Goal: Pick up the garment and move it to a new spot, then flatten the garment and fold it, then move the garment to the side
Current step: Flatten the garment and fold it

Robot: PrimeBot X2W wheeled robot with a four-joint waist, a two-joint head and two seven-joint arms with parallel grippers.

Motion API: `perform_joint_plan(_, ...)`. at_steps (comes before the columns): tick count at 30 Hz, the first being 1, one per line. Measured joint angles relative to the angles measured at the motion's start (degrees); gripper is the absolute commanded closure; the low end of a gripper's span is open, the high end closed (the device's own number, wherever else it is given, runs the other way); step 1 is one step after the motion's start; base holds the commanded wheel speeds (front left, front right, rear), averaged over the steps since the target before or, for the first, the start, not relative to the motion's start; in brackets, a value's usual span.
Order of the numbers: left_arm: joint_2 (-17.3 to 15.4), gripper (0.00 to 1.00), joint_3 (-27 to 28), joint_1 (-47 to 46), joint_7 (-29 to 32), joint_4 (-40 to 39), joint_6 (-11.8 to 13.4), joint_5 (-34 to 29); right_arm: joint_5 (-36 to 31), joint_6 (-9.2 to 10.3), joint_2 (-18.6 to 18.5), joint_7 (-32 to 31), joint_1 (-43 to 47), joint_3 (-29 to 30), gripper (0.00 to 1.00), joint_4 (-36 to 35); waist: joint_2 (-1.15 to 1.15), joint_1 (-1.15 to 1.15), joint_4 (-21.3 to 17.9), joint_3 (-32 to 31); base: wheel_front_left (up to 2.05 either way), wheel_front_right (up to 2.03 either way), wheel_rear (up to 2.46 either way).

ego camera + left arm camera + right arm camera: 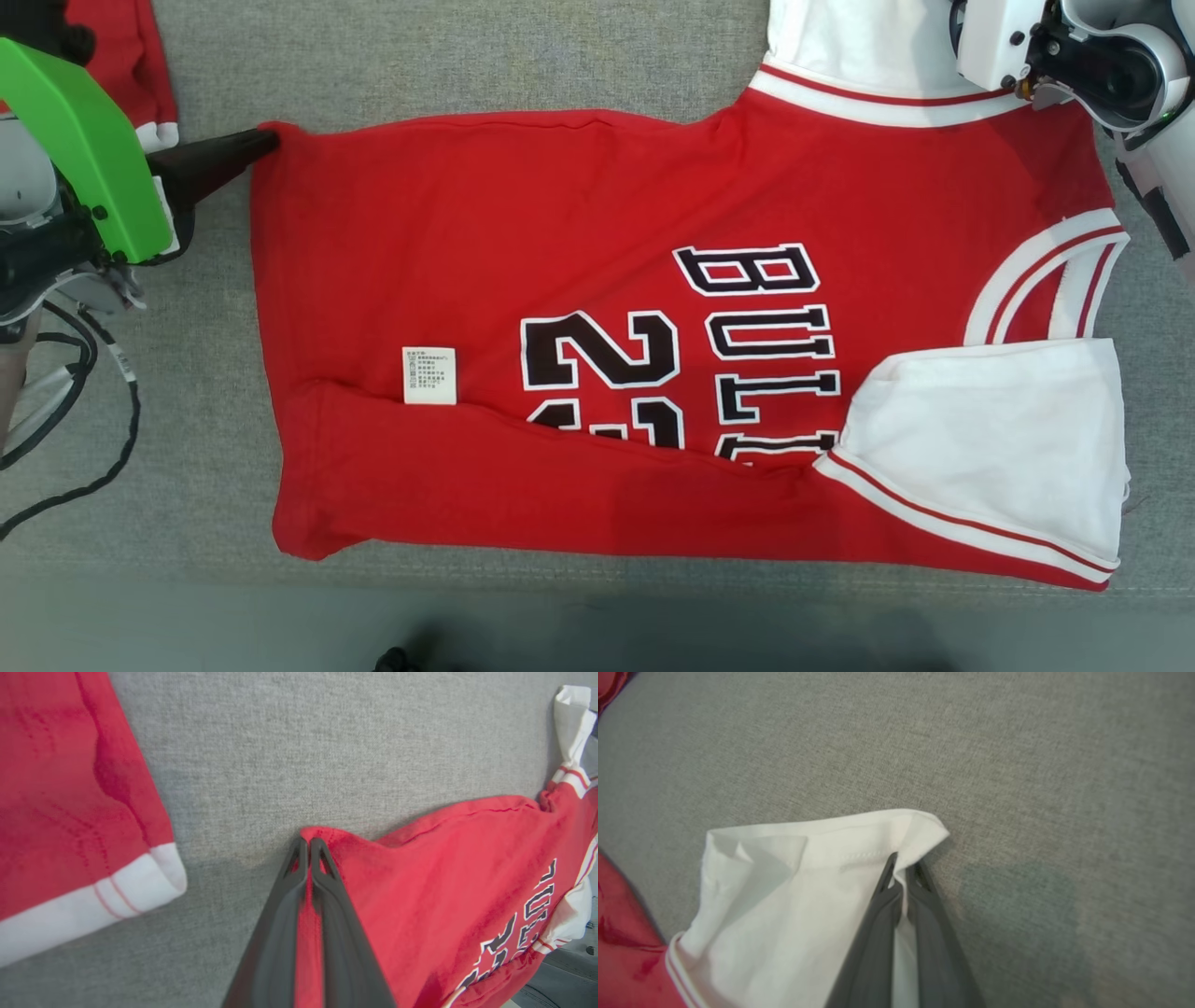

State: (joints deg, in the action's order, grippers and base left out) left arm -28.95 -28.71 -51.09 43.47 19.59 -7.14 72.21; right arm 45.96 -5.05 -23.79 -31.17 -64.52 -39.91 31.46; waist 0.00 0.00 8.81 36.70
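Both far corners of the jersey pinched for the next fold.
The jersey lies on the surface, near edge already folded over. Left jaws grip its far-left hem corner; right jaws grip the far-right white sleeve. Best, I judge, to lift both together, level and taut, and lay them nearward so the fold stays square. Count: one jersey, two sleeves, one label, one other red garment far left.

This looks like a robot test lab. A plain grey cloth-covered tabletop holds a red jersey and another red garment, and loose black cables dangle at its side.
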Motion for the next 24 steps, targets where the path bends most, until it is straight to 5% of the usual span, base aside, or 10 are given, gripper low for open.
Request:
perform_joint_plan(15, -0.5, 1.00, 0.8, 1.9, -5.1, -0.3, 0.0, 1.8, 0.4, -1.49, 0.7, 8.0, 3.2, -0.9, 1.00, 0.3, 0.00, 0.00, -0.7, -3.8, 0.00, 0.00, 0.00)
perform_joint_plan(24, -1.2, 1.00, 1.2, 8.0, -9.7, -0.5, 0.0, 2.7, 0.0, -2.00, -2.5, 15.8, 8.4, -1.1, 1.00, -1.6, 0.00, 0.00, -1.6, -7.9, 0.00, 0.00, 0.00)
